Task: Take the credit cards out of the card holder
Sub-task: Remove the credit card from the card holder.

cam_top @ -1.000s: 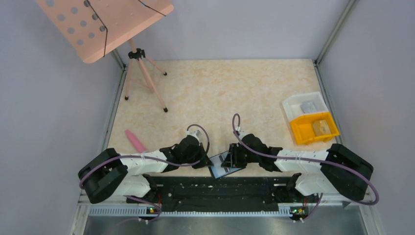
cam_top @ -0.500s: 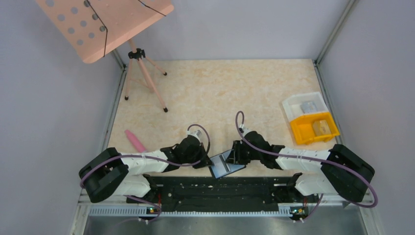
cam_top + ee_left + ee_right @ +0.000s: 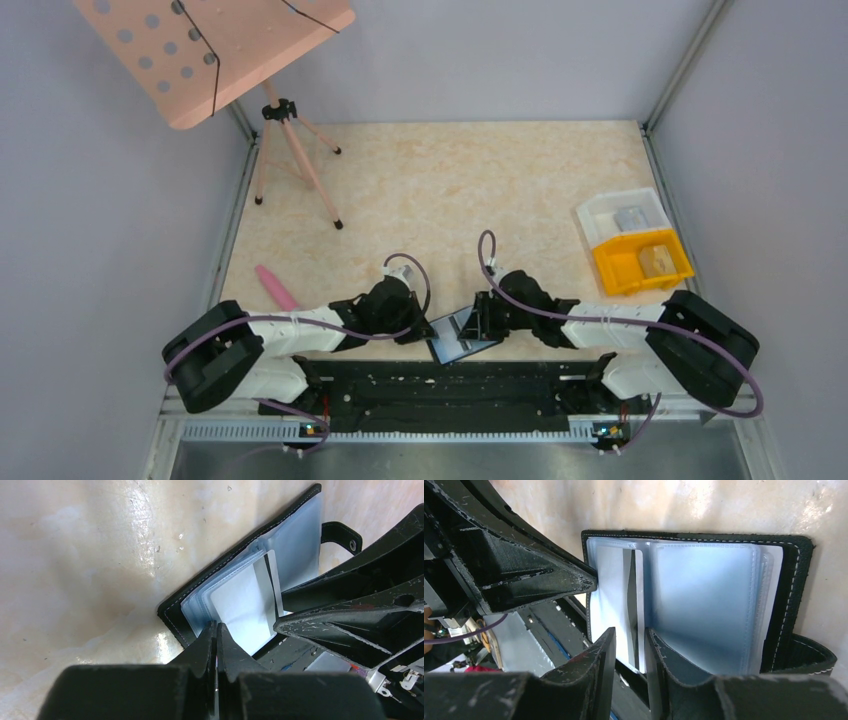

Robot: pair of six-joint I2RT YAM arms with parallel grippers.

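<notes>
The black card holder (image 3: 461, 338) lies open at the table's near edge, between both grippers. Its clear grey-blue sleeves show in the left wrist view (image 3: 292, 550) and the right wrist view (image 3: 704, 595). A white card with a dark stripe (image 3: 616, 590) sits in the left sleeve; it also shows in the left wrist view (image 3: 245, 605). My left gripper (image 3: 216, 626) is shut, its tips pinching the holder's near sleeve edge. My right gripper (image 3: 629, 635) is slightly open, its jaws straddling the striped card's edge. Each gripper's fingers show in the other's view.
A yellow bin (image 3: 640, 262) and a clear plastic tray (image 3: 622, 215) stand at the right edge. A pink stand on a tripod (image 3: 295, 150) is at the back left. A pink stick (image 3: 277, 288) lies behind my left arm. The black base rail (image 3: 450, 385) runs just in front of the holder.
My right gripper has shifted slightly along the holder's right side. The left gripper and the holder have stayed in place.
</notes>
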